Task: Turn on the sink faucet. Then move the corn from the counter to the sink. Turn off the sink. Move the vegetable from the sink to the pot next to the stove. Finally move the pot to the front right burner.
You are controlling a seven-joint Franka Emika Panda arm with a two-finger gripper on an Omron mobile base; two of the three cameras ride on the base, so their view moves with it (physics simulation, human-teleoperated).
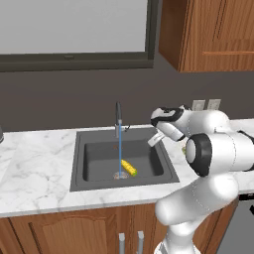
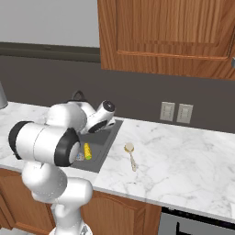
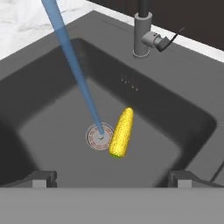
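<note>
- Gripper (image 3: 112,178) hangs above the sink (image 3: 183,94) with its jaws spread wide and nothing between them; in the hand view the two dark finger tips (image 3: 41,178) stand far apart at the bottom.
- Corn (image 3: 121,132) lies on the basin floor below the open hand, just beside the round drain (image 3: 99,136), apart from both finger tips; the left base view shows it as a yellow cob (image 1: 129,167) right of the drain.
- Water falls as a thin blue stream (image 3: 76,72) from the sink faucet (image 3: 143,33) onto the drain, passing close by the corn.
- Faucet's small side lever (image 3: 162,42) sticks out from the base of the upright spout at the back rim of the basin.
- Counter (image 2: 183,156) of white marble runs around the sink, above brown cabinet doors (image 1: 74,233).
- Wooden spoon (image 2: 131,153) lies on the counter just right of the basin in the right base view, with two wall sockets (image 2: 176,112) behind.
</note>
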